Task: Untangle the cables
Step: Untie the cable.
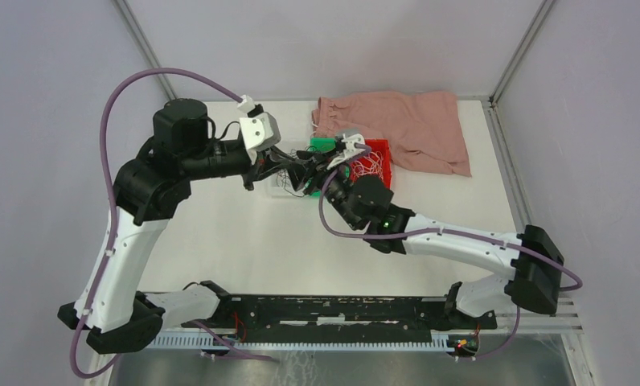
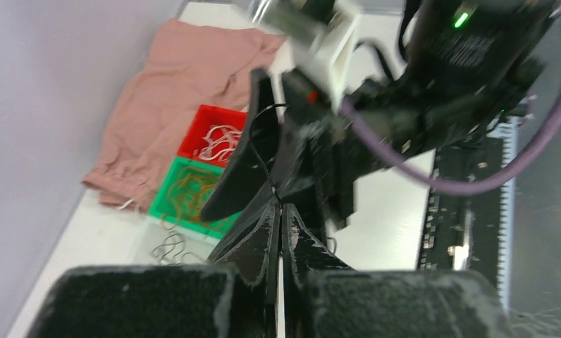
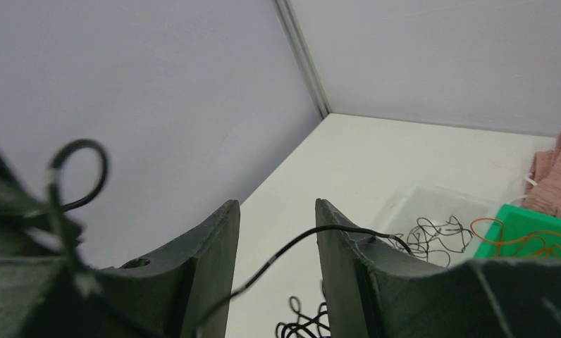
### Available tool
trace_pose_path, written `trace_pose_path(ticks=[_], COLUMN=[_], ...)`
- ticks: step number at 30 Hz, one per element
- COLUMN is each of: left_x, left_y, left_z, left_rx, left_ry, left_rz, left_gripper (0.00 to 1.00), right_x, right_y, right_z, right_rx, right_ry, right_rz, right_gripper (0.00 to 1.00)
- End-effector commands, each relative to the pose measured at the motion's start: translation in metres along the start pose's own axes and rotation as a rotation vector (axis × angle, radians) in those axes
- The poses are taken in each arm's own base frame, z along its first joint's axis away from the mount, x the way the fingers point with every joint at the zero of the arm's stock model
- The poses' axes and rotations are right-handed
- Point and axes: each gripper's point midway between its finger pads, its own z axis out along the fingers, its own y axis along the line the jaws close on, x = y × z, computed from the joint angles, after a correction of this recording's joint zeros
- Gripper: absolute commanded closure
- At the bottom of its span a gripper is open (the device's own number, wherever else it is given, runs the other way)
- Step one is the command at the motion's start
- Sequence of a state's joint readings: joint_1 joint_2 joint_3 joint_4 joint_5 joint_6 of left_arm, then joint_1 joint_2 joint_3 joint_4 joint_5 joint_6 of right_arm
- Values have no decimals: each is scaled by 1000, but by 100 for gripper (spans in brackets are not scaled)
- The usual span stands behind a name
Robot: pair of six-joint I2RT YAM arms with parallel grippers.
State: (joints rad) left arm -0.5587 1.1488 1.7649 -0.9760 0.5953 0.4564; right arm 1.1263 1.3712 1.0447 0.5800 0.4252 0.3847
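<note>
Closest to you, over the middle of the counter [image 1: 244, 249], your left fingers [image 2: 274, 227] are pressed together on a single black cable [image 3: 292, 246], which rises from the pinch as a thin strand. Your right fingers [image 3: 225, 239] stand apart, with that same strand running through the gap between them (nothing is clamped on this side yet). To do this step well, close the right fingers on the strand near the left pinch. Then draw the two hands apart slowly and level, so the cable straightens rather than snaps free or drags its neighbours up. Just below and beyond the hands sits the clear bin [image 3: 433, 191], where more black cables [image 3: 433, 236] lie in loose curls; judging by that, this one belongs there. Farther on, the green bin [image 2: 161, 204] holds orange cables [image 2: 193, 186] and the red bin [image 2: 193, 137] holds white cables [image 2: 218, 141]. The pink cloth [image 2: 186, 70] lies farthest of all; keep clear of it.
</note>
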Motion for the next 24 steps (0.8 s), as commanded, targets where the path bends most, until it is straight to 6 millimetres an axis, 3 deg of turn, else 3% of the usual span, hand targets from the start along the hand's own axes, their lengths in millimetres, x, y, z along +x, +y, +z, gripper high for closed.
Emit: trace_pose_path(ticks=[1,5,13,17,24], left_x=[-32,-61,-134,-147,-160], left_y=[-25,-28,17,35,65], left_z=[1,-8,-44,-57,-80], left_rx=[148,176,-93,-209,-415], left_ry=[-109,-179,-339,-366,-381], left_rz=[-131,-126,58,124,245], left_gripper=[97,97,97,97,97], right_x=[13,51,135,148,153], right_y=[-11,-28,-89,-98,-109], right_z=[18,17,-31,-47,-68], right_rx=[110,148,277,281,296], right_ry=[-20,36,186,209,239], right_rz=[-55,-100,-131,-102,-84], right_gripper=[49,48,44,43,40])
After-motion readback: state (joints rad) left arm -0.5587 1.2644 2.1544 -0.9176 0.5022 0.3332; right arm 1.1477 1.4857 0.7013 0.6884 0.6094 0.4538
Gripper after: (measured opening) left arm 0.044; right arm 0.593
